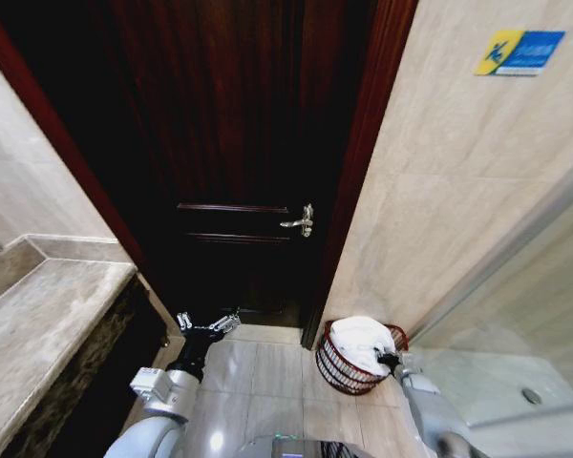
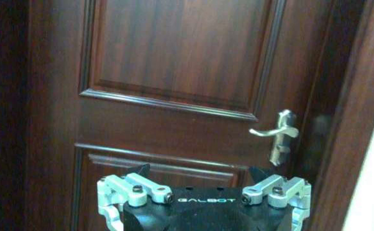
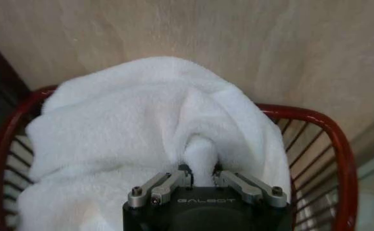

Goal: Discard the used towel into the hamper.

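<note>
Pinching a fold of white towel (image 3: 142, 139), the right gripper (image 3: 201, 179) hangs over the upright hamper (image 3: 328, 139).

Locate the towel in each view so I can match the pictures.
Head view: towel heaped in the hamper on the floor at lower right, right gripper at it.
Left wrist view: not in it.
Right wrist view: towel centre, pinched.
Shared landmark: hamper's red rim.

Your left gripper (image 2: 204, 202) has a black body stamped GALBOT in pale letters, flanked by silver metal linkages with dark screw heads. Your right gripper (image 3: 200, 185) carries the same lettering, black housing and silver fingers (image 3: 164, 185). Both forearms are pale grey, each with a black wrist section.
</note>
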You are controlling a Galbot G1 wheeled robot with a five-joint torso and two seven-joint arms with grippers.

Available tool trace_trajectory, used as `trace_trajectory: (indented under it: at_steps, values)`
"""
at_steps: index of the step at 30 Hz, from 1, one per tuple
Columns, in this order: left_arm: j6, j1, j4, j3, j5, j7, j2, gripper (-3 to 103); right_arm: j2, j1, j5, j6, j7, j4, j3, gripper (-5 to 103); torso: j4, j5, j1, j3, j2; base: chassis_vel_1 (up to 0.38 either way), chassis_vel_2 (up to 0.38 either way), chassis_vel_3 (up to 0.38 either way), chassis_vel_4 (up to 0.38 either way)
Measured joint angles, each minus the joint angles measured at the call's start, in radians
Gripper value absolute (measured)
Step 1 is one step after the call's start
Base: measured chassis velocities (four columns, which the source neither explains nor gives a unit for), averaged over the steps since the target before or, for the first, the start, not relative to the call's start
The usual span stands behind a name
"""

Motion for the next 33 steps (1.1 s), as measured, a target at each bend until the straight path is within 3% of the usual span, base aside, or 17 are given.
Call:
trace_trajectory:
  at_steps: [1,3,11,15,16,18,19,20,21,23,24,26,27,28,30,31,33]
  values:
    - [0.000,0.000,0.000,0.000,0.000,0.000,0.000,100,0.000,0.003,-0.015,0.003,0.001,-0.014,0.004,13,0.0002,0.0019,0.000,0.000,0.000,-0.240,0.251,0.251,-0.255]
    - [0.000,0.000,0.000,0.000,0.000,0.000,0.000,100,0.007,0.005,-0.046,0.005,0.018,-0.042,0.010,13,-0.0003,0.0006,0.000,0.000,0.000,-0.258,0.245,0.245,-0.257]
    - [0.000,0.000,0.000,0.000,0.000,0.000,0.000,100,0.009,0.001,-0.153,-0.030,0.051,-0.073,0.025,13,-0.0015,0.0012,0.000,0.001,0.001,-0.312,0.292,0.289,-0.323]
    - [0.000,0.000,0.000,0.000,0.000,0.000,0.000,100,0.009,-0.034,-0.153,-0.033,0.032,-0.073,0.034,13,-0.0016,0.0012,0.000,0.001,0.001,-0.365,0.322,0.308,-0.384]
    - [0.000,0.000,0.000,0.000,0.000,0.000,0.000,100,0.012,-0.075,-0.100,-0.034,0.002,-0.072,0.041,12,-0.0009,-0.0020,0.000,0.001,0.001,-0.366,0.310,0.338,-0.359]
    - [0.000,0.000,0.000,0.000,0.000,0.000,0.000,100,0.014,-0.115,-0.037,-0.030,-0.010,-0.065,0.037,9,-0.0003,-0.0015,0.000,0.000,0.001,-0.342,0.310,0.338,-0.337]
    - [0.000,0.000,0.000,0.000,0.000,0.000,0.000,100,0.017,-0.164,0.039,0.018,-0.019,-0.057,0.030,18,-0.0005,0.0006,0.000,0.000,0.001,-0.273,0.327,0.347,-0.228]
    - [0.000,0.000,0.000,0.000,0.000,0.000,0.000,100,0.015,-0.180,0.061,0.058,-0.020,-0.057,0.026,18,-0.0013,0.0008,0.000,0.000,-0.002,-0.273,0.214,0.271,-0.228]
    - [0.000,0.000,0.000,0.000,0.000,0.000,0.000,100,0.015,-0.180,0.061,0.058,-0.020,-0.057,0.026,18,-0.0013,0.0008,0.000,0.000,-0.002,-0.273,0.214,0.271,-0.228]
    - [0.000,0.005,-0.004,0.002,0.000,0.004,0.000,100,0.009,-0.206,0.102,0.092,-0.021,-0.058,0.024,28,0.0011,0.0016,-0.006,-0.005,-0.011,-0.115,0.173,0.150,-0.134]
    - [0.000,0.004,-0.002,0.001,0.000,0.004,-0.001,100,0.009,-0.212,0.112,0.094,-0.020,-0.058,0.024,33,-0.0006,0.0025,-0.009,-0.008,-0.014,-0.023,0.132,0.087,-0.002]
    - [0.000,0.000,-0.001,0.000,0.000,0.001,0.000,100,0.009,-0.220,0.125,0.125,-0.021,-0.058,0.025,39,-0.0010,0.0028,-0.010,-0.010,-0.020,0.002,0.046,0.087,0.042]
    - [0.000,0.000,-0.001,0.000,0.000,0.001,0.000,100,0.009,-0.225,0.136,0.136,-0.023,-0.057,0.026,39,0.0000,0.0023,-0.010,-0.010,-0.022,0.026,-0.087,-0.117,0.086]
    - [0.000,0.000,-0.001,0.000,0.000,0.001,0.000,100,0.007,-0.232,0.152,0.146,-0.025,-0.057,0.028,50,0.0010,0.0033,-0.012,-0.013,-0.025,0.059,-0.087,-0.081,0.023]
    - [0.000,0.000,-0.001,0.000,0.000,0.001,0.000,100,0.007,-0.236,0.156,0.151,-0.025,-0.051,0.030,56,0.0012,0.0023,-0.016,-0.016,-0.029,0.024,0.001,-0.081,0.009]
    - [0.000,0.000,-0.001,0.000,0.000,0.000,0.000,100,0.007,-0.239,0.156,0.154,-0.024,-0.043,0.030,61,0.0013,-0.0001,-0.019,-0.019,-0.037,0.000,0.000,0.000,0.000]
    - [0.000,0.000,0.000,0.000,0.000,0.000,0.000,100,0.011,-0.241,0.156,0.158,-0.020,-0.033,0.031,66,0.0010,0.0011,-0.023,-0.024,-0.047,0.000,0.000,0.000,0.000]
